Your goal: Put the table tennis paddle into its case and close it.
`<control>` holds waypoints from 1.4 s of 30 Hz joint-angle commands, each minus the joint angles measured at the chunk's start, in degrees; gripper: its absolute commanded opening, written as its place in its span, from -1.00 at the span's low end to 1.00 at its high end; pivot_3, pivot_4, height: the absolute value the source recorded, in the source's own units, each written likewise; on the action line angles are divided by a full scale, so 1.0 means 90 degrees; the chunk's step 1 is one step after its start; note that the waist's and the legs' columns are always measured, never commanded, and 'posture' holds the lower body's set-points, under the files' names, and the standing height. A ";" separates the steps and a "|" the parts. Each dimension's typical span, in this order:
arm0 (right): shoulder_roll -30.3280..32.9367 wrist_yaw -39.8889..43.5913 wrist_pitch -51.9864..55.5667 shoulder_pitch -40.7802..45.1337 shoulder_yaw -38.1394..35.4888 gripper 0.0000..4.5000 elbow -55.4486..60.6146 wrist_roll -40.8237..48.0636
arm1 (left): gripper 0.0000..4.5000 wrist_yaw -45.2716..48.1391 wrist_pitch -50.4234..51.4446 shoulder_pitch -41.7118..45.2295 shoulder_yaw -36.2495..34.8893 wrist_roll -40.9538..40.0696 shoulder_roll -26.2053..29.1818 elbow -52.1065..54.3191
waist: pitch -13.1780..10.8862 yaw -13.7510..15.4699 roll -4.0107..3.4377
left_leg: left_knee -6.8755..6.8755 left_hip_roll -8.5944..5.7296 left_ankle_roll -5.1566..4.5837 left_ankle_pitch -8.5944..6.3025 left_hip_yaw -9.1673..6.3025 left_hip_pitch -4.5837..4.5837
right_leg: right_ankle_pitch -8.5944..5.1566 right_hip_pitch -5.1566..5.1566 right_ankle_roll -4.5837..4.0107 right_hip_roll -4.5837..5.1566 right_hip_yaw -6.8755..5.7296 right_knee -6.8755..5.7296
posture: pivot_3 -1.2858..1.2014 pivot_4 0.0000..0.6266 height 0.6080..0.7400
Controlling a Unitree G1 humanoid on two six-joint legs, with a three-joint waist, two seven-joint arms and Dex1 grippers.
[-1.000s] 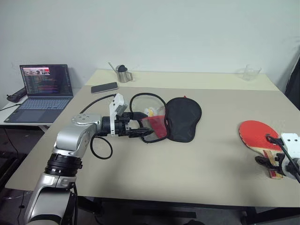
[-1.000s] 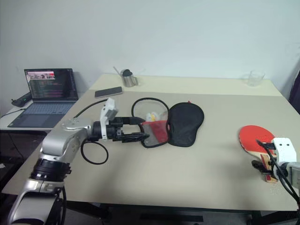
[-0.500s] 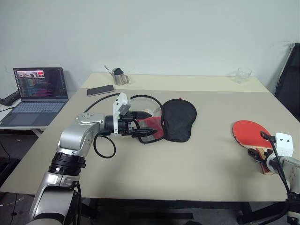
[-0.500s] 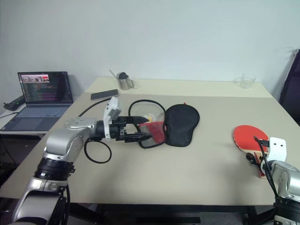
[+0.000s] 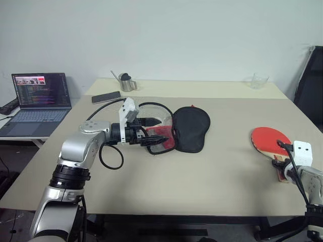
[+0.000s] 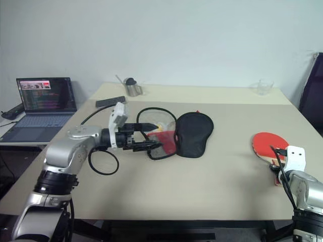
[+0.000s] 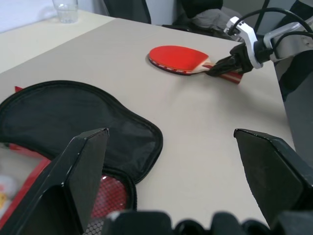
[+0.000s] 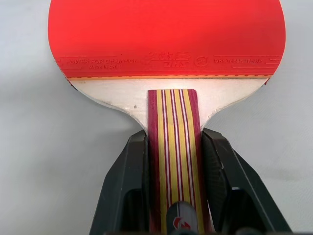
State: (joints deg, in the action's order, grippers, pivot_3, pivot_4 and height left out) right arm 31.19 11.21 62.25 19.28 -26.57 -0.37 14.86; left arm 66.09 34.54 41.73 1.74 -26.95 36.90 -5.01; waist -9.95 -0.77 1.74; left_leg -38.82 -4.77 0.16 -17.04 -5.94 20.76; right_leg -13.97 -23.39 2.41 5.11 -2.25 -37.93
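Lying flat near the right edge of your tabletop (image 5: 217, 171), the table tennis paddle (image 8: 166, 58) shows a round red rubber face with printed lettering, a pale wood shoulder, and a handle striped red and yellow. Your right hand (image 8: 172, 161) grips that handle, a black finger pressed on each side. Well apart, mid-table, the case (image 5: 189, 128) lies unzipped, black flap spread, red lining and mesh showing. Your left hand (image 5: 154, 137) stands wide open at its edge.
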 commanded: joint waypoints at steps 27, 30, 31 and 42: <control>-0.4495 -0.2813 -0.0898 0.4543 0.0962 -0.51 -0.1174 0.0049 | 1.00 -0.0674 -0.0275 -0.1471 -0.1090 0.0144 0.1059 0.0302 | -0.0044 -0.0102 -0.0075 | 0.0012 0.0032 0.0030 0.0011 0.0050 0.0142 | 0.0027 -0.0187 -0.0044 -0.0020 0.0030 -0.0016 | 0.03 -0.52 1.00; -0.4579 -0.2999 -0.1043 0.4511 0.0999 -0.51 -0.1413 0.0090 | 1.00 -0.0823 -0.0179 -0.1658 -0.1166 0.0048 0.1003 0.0560 | -0.0044 -0.0102 -0.0076 | 0.0011 0.0028 0.0030 0.0011 0.0047 0.0148 | 0.0027 -0.0188 -0.0044 -0.0017 0.0029 -0.0015 | 0.03 -0.52 1.00; -0.4564 -0.3030 -0.1057 0.4508 0.0987 -0.51 -0.1453 0.0114 | 1.00 -0.0880 -0.0143 -0.1682 -0.1175 0.0028 0.0985 0.0617 | -0.0044 -0.0112 -0.0076 | 0.0011 0.0029 0.0030 0.0011 0.0048 0.0149 | 0.0027 -0.0192 -0.0044 -0.0018 0.0030 -0.0016 | 0.03 -0.52 1.00; -0.4763 -0.2917 -0.1037 0.4477 0.1173 -0.51 -0.1967 0.0335 | 1.00 -0.1245 0.0107 -0.2052 -0.1358 -0.0207 0.0992 0.1152 | -0.0044 -0.0297 -0.0076 | 0.0014 0.0039 0.0030 0.0011 0.0064 0.0146 | 0.0028 -0.0206 -0.0046 -0.0025 0.0045 -0.0030 | 0.03 -0.52 1.00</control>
State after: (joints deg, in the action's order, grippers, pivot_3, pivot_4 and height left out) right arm -7.85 -16.26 54.35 57.89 -17.46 -19.91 16.41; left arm 55.48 35.22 23.60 -8.35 -27.71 45.58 2.74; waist -10.35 -3.44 1.05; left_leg -38.70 -4.42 0.43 -16.93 -5.37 22.08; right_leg -13.72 -25.25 2.00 4.88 -1.85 -38.19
